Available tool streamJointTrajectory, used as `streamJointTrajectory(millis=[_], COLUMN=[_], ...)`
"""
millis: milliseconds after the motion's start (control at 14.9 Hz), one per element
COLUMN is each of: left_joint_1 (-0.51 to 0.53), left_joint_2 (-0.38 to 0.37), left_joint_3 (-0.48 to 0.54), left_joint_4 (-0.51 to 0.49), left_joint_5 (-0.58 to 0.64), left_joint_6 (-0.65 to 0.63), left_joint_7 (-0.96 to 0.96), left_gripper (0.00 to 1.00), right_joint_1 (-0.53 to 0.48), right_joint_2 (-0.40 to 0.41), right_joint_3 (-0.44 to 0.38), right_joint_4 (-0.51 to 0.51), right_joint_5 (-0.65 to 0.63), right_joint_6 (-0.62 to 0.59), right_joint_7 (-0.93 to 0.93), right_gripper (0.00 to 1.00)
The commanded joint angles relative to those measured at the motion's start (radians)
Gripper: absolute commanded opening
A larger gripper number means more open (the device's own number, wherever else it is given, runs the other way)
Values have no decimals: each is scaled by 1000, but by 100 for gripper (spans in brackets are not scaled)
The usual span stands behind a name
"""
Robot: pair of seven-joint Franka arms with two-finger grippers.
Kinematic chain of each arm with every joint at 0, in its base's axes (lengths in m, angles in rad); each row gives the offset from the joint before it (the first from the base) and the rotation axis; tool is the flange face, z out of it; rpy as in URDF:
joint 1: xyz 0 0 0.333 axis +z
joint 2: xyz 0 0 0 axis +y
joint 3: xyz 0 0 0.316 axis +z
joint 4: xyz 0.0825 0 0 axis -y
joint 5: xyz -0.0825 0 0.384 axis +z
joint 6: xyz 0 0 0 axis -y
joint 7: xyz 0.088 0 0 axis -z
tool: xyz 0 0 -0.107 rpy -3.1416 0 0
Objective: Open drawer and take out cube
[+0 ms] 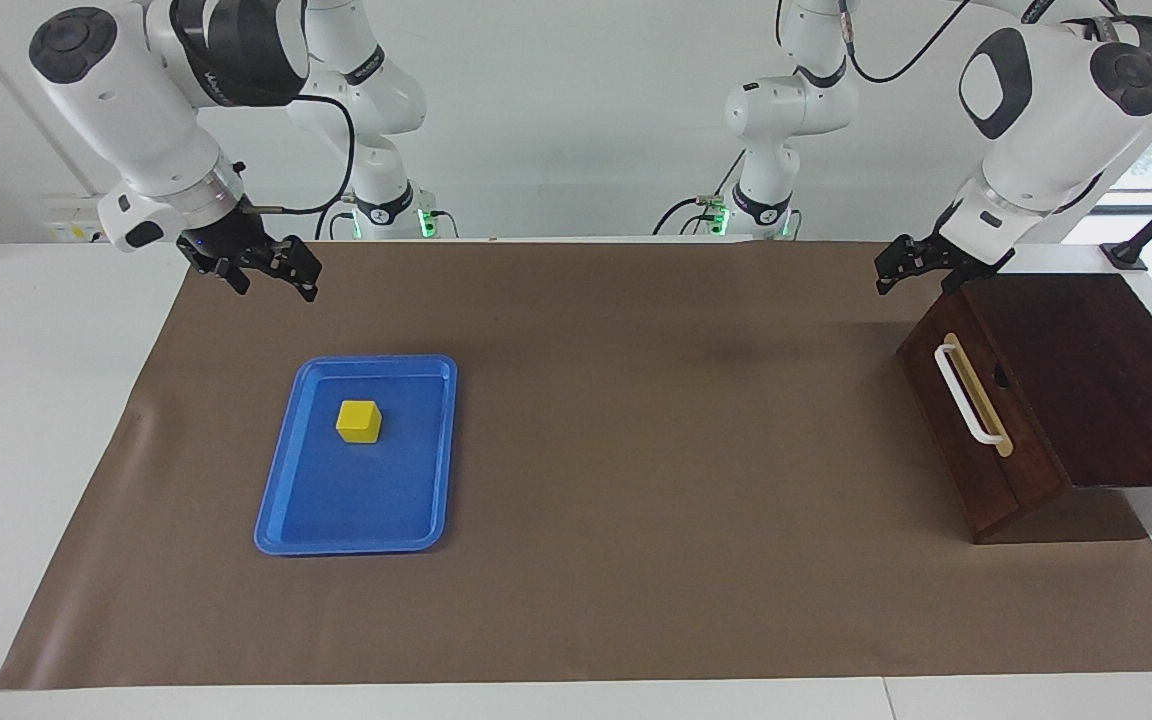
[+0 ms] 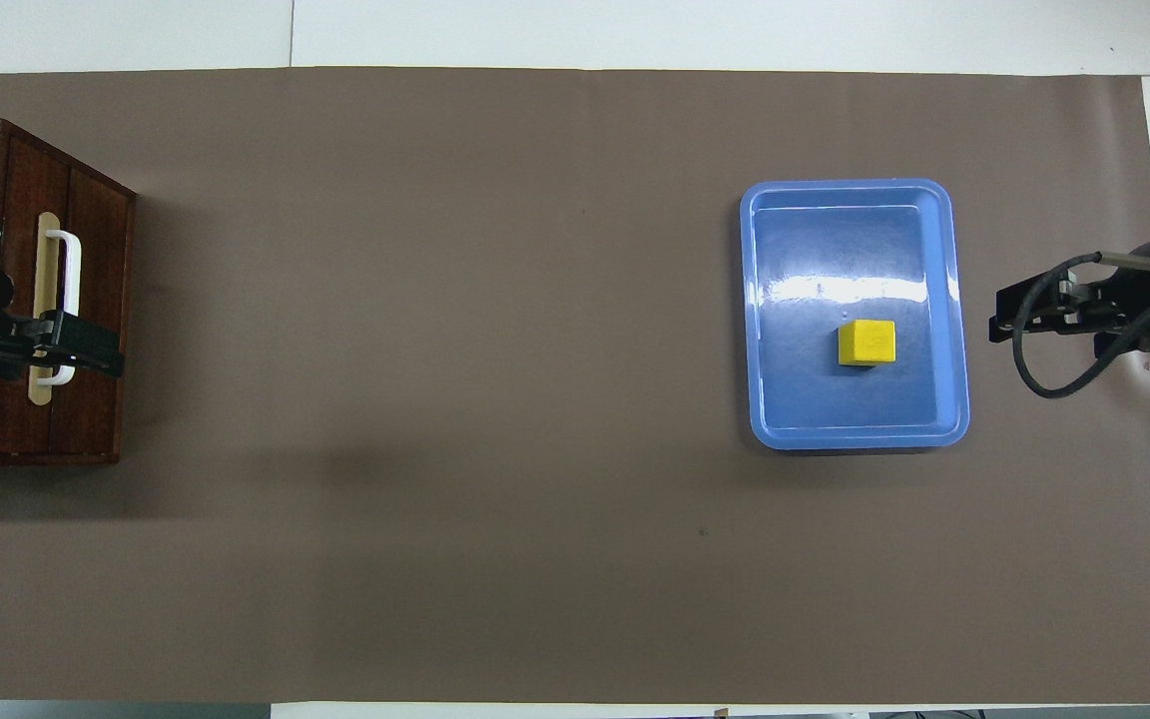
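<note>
**Claws lifted clear, cube resting in the tray**

Both claws hang in the air with nothing in them. The right claw (image 1: 266, 268) is up over the brown mat near the tray's robot-side end, fingers apart. The left claw (image 1: 921, 262) hovers by the upper corner of the drawer unit, fingers spread too.

To my eye the job looks finished: the cube (image 1: 358, 421), a small bright-yellow block with crisp edges, sits in the blue tray (image 1: 356, 520) toward the right arm's end of the tabletop. The drawer (image 1: 971, 430) at the left arm's end is shut flush, its dark reddish wood front sloping under a white bar handle (image 1: 966, 394) on a tan strip.

Nothing seems left but parking the arms. The tray is glossy plastic with rounded corners; the mat is matte paper.
</note>
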Motion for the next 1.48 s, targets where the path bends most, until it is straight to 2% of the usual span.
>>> streamJointTrajectory(millis=[0, 335, 1408], left_joint_1=[-9, -11, -11], left_joint_2=[10, 30, 25], left_joint_3=[-14, -25, -26], left_joint_4=[25, 80, 71], left_joint_5=[-12, -5, -12], left_joint_6=[-17, -14, -6], left_joint_7=[-52, -82, -84], left_gripper=[100, 100, 100], right_joint_1=[-16, -13, -15], right_joint_2=[-8, -1, -8], right_joint_3=[12, 13, 39], right_joint_4=[-13, 3, 18], right_joint_5=[-25, -74, -60], right_joint_6=[-3, 9, -9], right_joint_7=[-122, -136, -107], right_gripper=[100, 100, 100])
